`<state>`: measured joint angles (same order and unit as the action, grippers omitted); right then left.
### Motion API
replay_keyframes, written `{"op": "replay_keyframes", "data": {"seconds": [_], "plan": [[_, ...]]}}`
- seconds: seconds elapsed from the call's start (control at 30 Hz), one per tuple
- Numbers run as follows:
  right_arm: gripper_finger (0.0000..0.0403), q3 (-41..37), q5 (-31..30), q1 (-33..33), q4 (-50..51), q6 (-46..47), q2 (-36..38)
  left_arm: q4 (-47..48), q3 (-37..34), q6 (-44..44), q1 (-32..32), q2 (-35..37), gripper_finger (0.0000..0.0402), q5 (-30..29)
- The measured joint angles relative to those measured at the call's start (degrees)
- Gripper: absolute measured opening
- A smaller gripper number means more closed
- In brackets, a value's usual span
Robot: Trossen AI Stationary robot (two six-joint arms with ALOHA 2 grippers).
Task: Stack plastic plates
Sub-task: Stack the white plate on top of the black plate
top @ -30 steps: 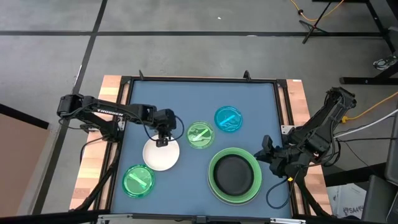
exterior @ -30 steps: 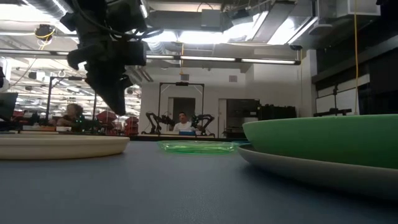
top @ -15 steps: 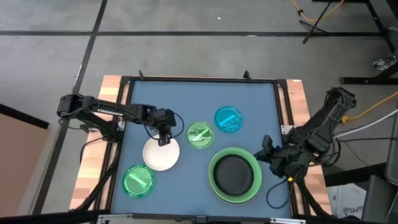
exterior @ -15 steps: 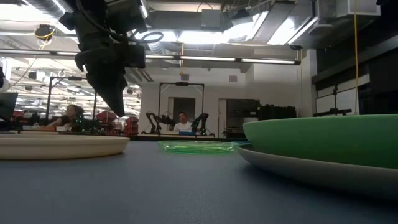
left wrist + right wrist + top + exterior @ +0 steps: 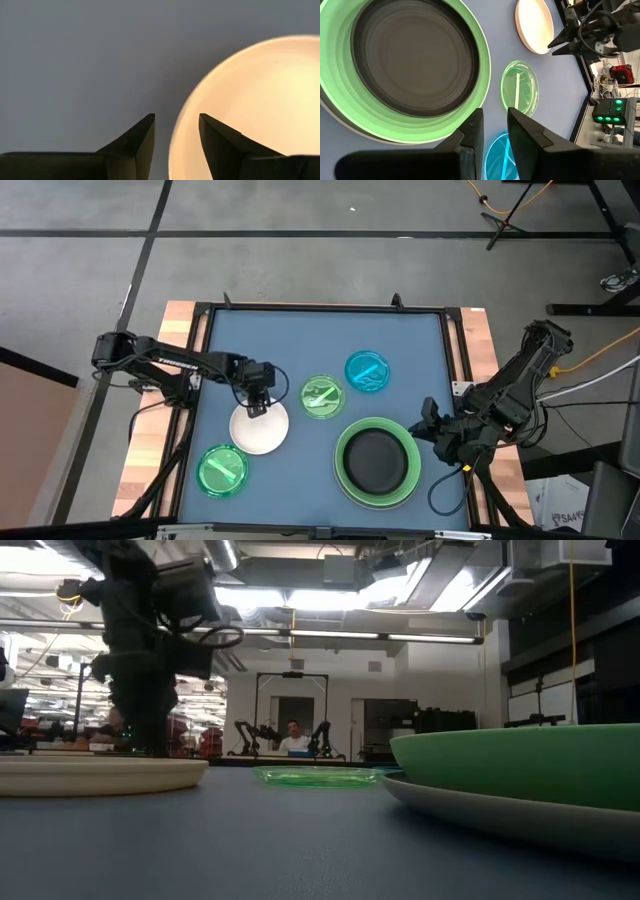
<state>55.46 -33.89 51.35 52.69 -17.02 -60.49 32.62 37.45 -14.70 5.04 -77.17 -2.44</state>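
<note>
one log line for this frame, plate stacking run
left gripper: open, straddling white plate rim | right gripper: idle beside black plate in stack | phase: grasping

A person [image 5: 293, 740] is sitting in the room beyond the blue table [image 5: 300, 340], at about twelve o'clock; another [image 5: 112, 728] is sitting toward ten o'clock.

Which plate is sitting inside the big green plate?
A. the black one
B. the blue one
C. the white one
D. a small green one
A: the black plate lies in the middle of the big light green plate, while the white plate and the blue plate lie apart on the mat.
</note>
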Motion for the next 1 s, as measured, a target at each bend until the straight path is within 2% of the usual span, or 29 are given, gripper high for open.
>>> {"op": "replay_keyframes", "data": {"seconds": [0.5,0.77,1.0], "plan": [[0.0078,0.0,0.0,0.0,0.0,0.0,0.0,-0.1,-3.2,-0.4,0.0,0.0,0.0143,0.6],[0.0078,0.0,0.0,0.0,0.0,0.0,0.0,-0.1,-3.2,-0.4,0.0,0.0,0.0112,3.5],[0.0078,0.0,0.0,0.0,0.0,0.0,0.0,-0.1,-3.2,-0.4,0.0,0.0,0.0073,3.5]]}}
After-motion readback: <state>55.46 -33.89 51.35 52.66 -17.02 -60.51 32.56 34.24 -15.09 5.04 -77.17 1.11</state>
